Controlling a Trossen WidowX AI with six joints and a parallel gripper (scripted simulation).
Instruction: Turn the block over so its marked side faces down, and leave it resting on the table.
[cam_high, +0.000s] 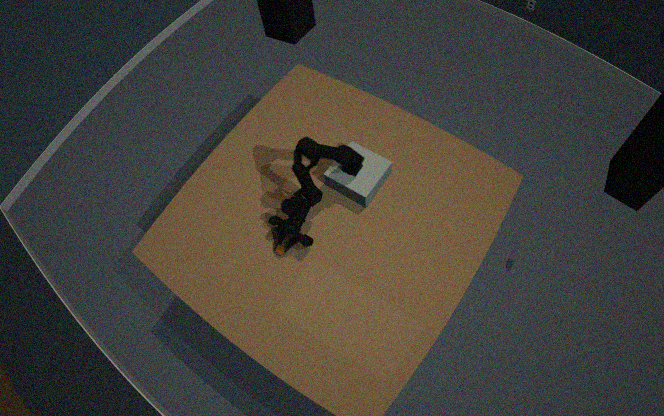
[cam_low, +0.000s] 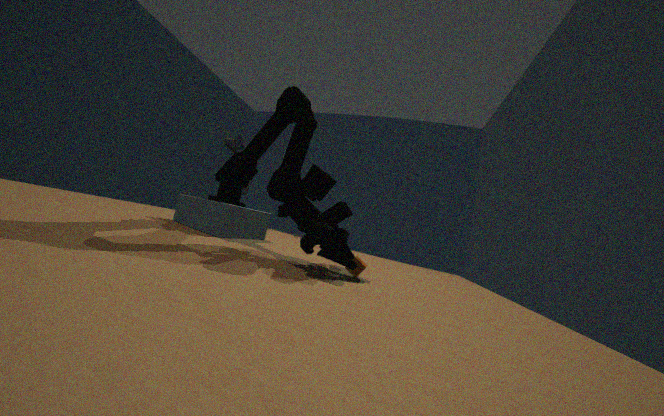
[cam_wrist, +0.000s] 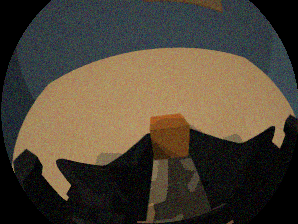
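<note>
The orange block (cam_high: 280, 250) (cam_low: 359, 266) (cam_wrist: 170, 137) is held tilted, low over the tan table top (cam_high: 350, 300) (cam_low: 250, 340) (cam_wrist: 100, 110). My gripper (cam_high: 281, 246) (cam_low: 354, 264) (cam_wrist: 168, 135) is shut on the block and slants down and forward in the exterior view. The fingers press the block from both sides in the wrist view, where a thin brighter upper face and a darker near face show. The block's lower corner is close to the table; I cannot tell whether it touches. No mark is readable on the visible faces, and the underside is hidden.
The arm stands on a pale grey base box (cam_high: 375, 172) (cam_low: 220, 220), behind the gripper. The table top's edges drop to a grey-blue floor (cam_high: 565, 300). Dark blocky shapes (cam_high: 287, 20) (cam_high: 637, 160) stand beyond the table in the top view.
</note>
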